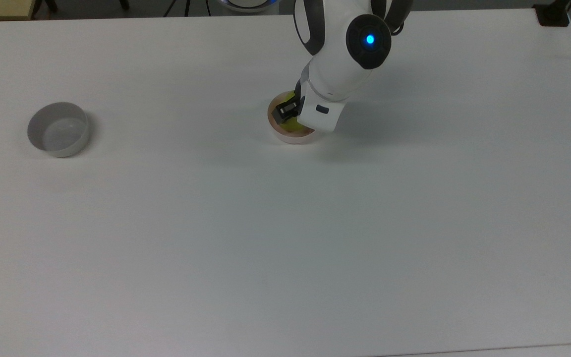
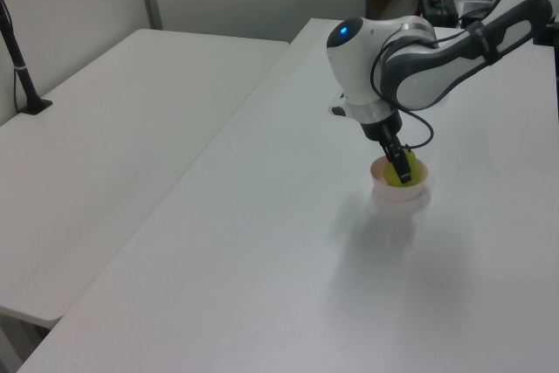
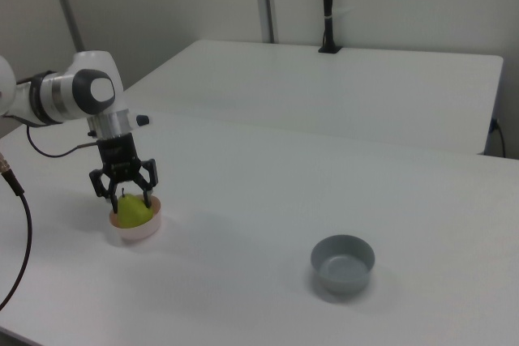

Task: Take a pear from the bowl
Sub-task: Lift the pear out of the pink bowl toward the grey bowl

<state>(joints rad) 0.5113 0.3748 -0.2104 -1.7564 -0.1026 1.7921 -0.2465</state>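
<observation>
The yellow-green pear (image 3: 135, 213) lies in the small pale pink bowl (image 3: 139, 232) at the right view's left. My gripper (image 3: 134, 198) points down into the bowl and is closed on the pear, one dark finger on each side of the pear's top. In the top view the white hand covers most of the bowl (image 1: 285, 138); a strip of pear (image 1: 293, 125) shows beside the gripper (image 1: 293, 119). In the left view the gripper (image 2: 400, 172) reaches into the bowl (image 2: 397, 196) over the pear (image 2: 395, 179).
A grey round bowl (image 1: 58, 129) stands alone at the top view's far left, seen also at the right view's lower right as the grey bowl (image 3: 343, 263). A second white table (image 2: 113, 128) adjoins at the left view's left.
</observation>
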